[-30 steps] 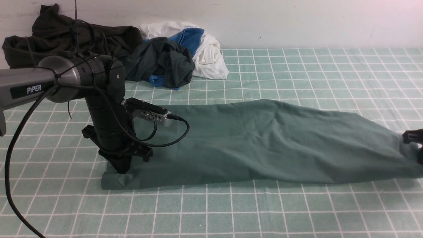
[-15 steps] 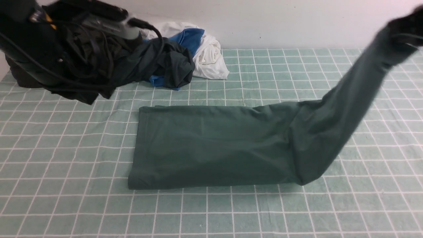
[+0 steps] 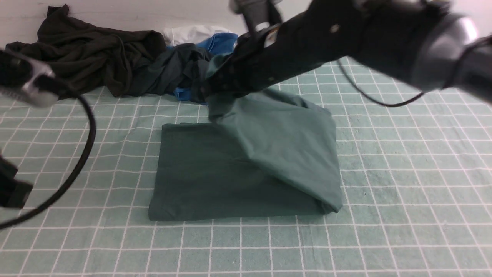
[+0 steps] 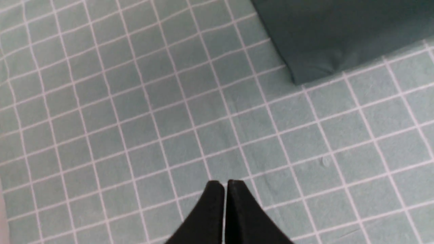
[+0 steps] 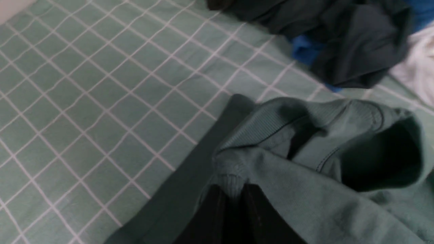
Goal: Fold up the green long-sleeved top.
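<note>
While R grip (image 5: 234, 189) pinches top (image 3: 284, 134) edge, lifting it likely to lay right half over left, L grip (image 4: 225, 184) waits closed, empty.

Wall: plain white, rising behind the work surface (image 3: 407, 238)
Surface: pale green, crossed by a white grid
Far edge, left: heaped dark, blue and white cloths (image 3: 103, 50)

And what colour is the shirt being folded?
The shirt is dark grayish green, clearest in the front view.
</note>
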{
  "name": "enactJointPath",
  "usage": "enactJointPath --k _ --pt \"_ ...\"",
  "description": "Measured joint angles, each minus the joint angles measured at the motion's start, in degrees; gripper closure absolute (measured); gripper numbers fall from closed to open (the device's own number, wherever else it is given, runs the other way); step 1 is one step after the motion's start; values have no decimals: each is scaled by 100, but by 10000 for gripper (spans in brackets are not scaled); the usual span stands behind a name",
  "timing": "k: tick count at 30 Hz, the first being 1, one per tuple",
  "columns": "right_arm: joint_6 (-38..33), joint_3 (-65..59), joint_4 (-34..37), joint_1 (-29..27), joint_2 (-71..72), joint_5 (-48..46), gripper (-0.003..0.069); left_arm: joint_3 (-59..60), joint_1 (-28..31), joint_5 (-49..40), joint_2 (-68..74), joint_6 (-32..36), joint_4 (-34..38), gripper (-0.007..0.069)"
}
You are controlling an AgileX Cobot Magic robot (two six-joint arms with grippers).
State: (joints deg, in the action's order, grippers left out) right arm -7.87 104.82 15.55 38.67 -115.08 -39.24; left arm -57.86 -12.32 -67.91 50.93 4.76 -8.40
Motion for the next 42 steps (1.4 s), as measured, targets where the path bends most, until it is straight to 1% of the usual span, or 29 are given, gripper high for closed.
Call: enactJointPath --k 2,5,6,8,9,11,13,14,15,17,19,22,25,26,28,31,33,34,35,36,39,41,42 --pt "0 261 34 126 -351 7 627 324 0 0 -283 -108 -136 627" --pt "0 659 85 296 -853 20 594 828 0 0 -853 -254 -369 627" --pt "0 850 133 325 -1043 20 550 1057 0 0 -1099 -305 -485 627" --pt "0 970 158 325 -1123 -22 503 1284 0 0 -1292 -385 -594 627" --pt "0 1095 159 319 -1141 -137 448 1479 0 15 -1509 -518 -677 627" --pt "0 1362 153 287 -1099 -495 356 1801 0 94 -1843 -801 -723 627" --pt "0 1667 104 244 -955 -1063 282 2116 0 247 -2196 -999 -697 627" --pt "0 1756 65 219 -894 -1258 267 2234 0 328 -2364 -1087 -681 627" --pt "0 1913 -4 180 -751 -1660 246 2375 0 441 -2580 -1142 -652 627" --pt "-43 2039 -169 95 -424 -2263 238 2613 0 692 -3006 -1201 -580 627" --pt "-73 2070 -326 1 -105 -2759 253 2761 0 892 -3388 -1232 -557 627" --pt "-220 2081 -455 -109 317 -3188 312 2878 0 1107 -3779 -1240 -551 627" --pt "-359 2031 -497 -209 731 -3282 403 2887 0 1155 -4052 -1240 -537 627" --pt "-379 1926 -491 -246 942 -3282 445 2887 0 1156 -4131 -1240 -537 627" --pt "-417 1507 -438 -328 1400 -3282 523 2887 0 1156 -4205 -1240 -537 627" --pt "-501 737 -339 -456 2048 -3259 599 2887 0 1156 -4225 -1244 -537 627" --pt "-522 -103 -269 -570 2701 -3008 645 2887 0 1156 -4238 -1244 -537 627" --pt "-522 -465 -250 -629 2989 -2841 655 2887 0 1156 -4238 -1244 -537 627" --pt "-522 -1107 -240 -689 3515 -2493 666 2887 0 1156 -4238 -1244 -537 627" --pt "-526 -1384 -235 -726 3749 -2331 668 2887 0 1156 -4238 -1244 -537 627" --pt "-528 -2862 -248 -795 5095 -1324 671 2887 0 1151 -4238 -1244 -537 627" --pt "-533 -3533 -307 -795 5690 -877 672 2887 0 1151 -4238 -1244 -537 627" --pt "-533 -3533 -316 -795 5760 -829 672 2887 0 1151 -4238 -1244 -537 627"
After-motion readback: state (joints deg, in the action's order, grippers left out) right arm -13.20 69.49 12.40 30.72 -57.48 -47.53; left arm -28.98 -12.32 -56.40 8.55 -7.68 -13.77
